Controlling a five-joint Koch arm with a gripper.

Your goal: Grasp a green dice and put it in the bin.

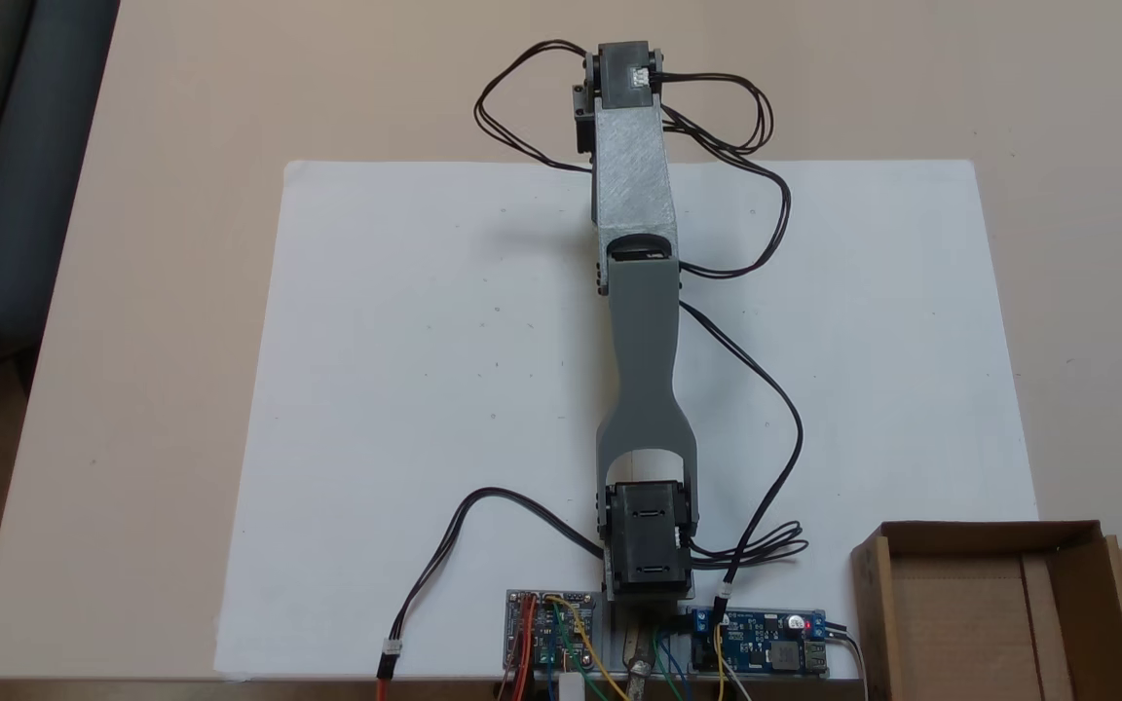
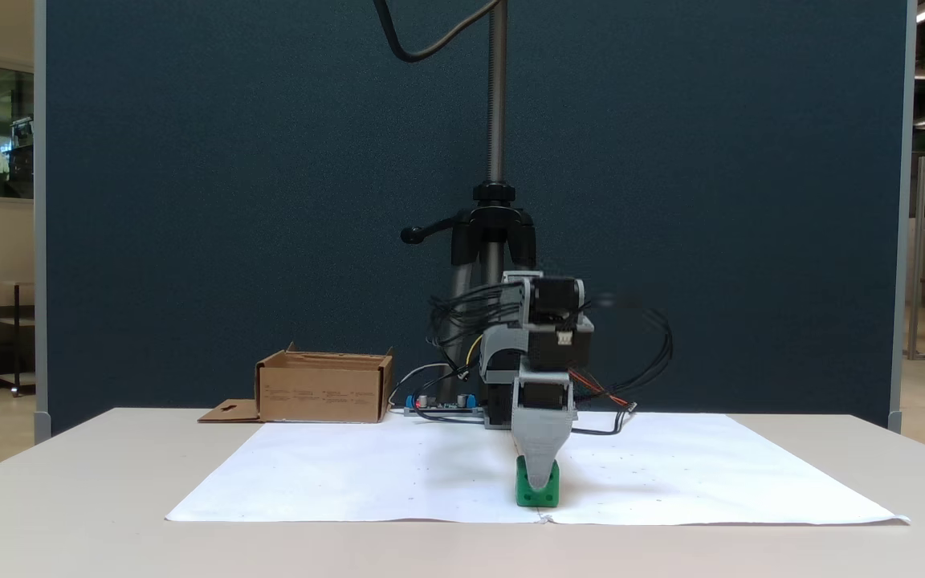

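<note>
The cardboard bin (image 1: 985, 608) stands open at the corner of the white paper sheet (image 1: 405, 389), beside the blue circuit board (image 1: 766, 643), and its brown floor is bare. The arm (image 1: 634, 195) stretches across the tabletop (image 2: 69, 514). The end effector (image 2: 537, 482) points down over the green dice (image 2: 537, 491) (its jaws overlap, so whether they grip cannot be told).

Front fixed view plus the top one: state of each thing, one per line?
green dice: on the white paper, gripper tip down over it, not lifted.
gripper: lowered at the dice; open or shut cannot be told.
bin: upright, flaps open, inside looks empty in the top view.
arm: stretched out across the paper.
</note>
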